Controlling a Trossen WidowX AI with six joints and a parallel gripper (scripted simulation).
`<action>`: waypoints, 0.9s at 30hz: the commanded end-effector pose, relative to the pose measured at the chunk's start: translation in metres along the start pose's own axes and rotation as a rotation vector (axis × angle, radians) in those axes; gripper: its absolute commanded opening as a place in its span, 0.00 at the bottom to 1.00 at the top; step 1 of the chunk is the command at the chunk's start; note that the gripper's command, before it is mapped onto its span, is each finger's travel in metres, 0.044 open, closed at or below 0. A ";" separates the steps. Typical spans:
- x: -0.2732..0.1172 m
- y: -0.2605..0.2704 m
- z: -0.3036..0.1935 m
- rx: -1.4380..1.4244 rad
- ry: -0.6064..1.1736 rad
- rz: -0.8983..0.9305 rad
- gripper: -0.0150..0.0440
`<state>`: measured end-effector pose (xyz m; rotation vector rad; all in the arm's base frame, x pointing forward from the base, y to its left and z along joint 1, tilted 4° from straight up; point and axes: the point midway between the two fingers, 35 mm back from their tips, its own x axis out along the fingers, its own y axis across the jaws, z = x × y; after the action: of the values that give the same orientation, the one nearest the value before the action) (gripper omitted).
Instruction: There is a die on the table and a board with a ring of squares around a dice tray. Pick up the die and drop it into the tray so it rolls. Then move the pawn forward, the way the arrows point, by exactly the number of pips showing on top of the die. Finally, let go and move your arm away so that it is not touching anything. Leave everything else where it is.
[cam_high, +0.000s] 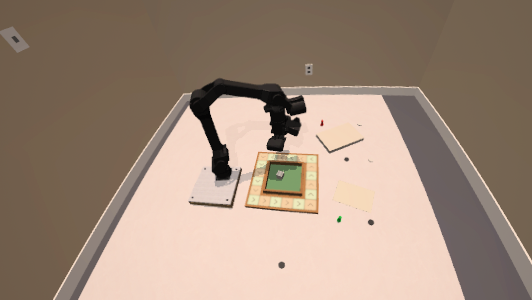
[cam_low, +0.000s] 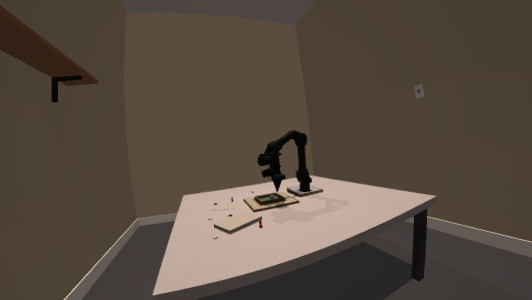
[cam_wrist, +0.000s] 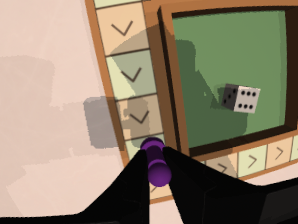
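Observation:
My gripper (cam_high: 275, 148) (cam_low: 277, 190) (cam_wrist: 153, 155) is shut on the purple pawn (cam_wrist: 159, 173) and holds it above the board (cam_high: 275, 202) (cam_low: 254, 206) (cam_wrist: 122, 30). In the top view the fingers hang by the board's back edge and the pawn is hidden; in the exterior view it is too small to make out. The die (cam_high: 280, 174) (cam_wrist: 242, 98) lies on the green floor of the tray (cam_high: 293, 185) (cam_wrist: 265, 40). Its bright upper face shows two rows of three pips; a darker side face also shows. Arrows mark the squares around the tray.
A thick cream slab (cam_high: 340, 137) (cam_low: 237, 222) and a red pawn (cam_high: 322, 123) (cam_low: 260, 224) stand off the board. A thin cream card (cam_high: 354, 196) and a green pawn (cam_high: 339, 219) (cam_low: 232, 199) lie on the other side. Dark discs (cam_high: 281, 265) (cam_high: 371, 222) are scattered around.

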<state>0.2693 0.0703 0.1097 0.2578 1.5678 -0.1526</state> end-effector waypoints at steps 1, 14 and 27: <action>0.009 0.001 -0.016 0.003 0.005 0.001 0.25; 0.028 0.000 -0.047 0.003 0.008 0.001 0.25; 0.061 0.000 -0.047 0.003 0.008 0.001 0.25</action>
<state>0.2244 0.0855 0.0538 0.2564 1.5759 -0.1543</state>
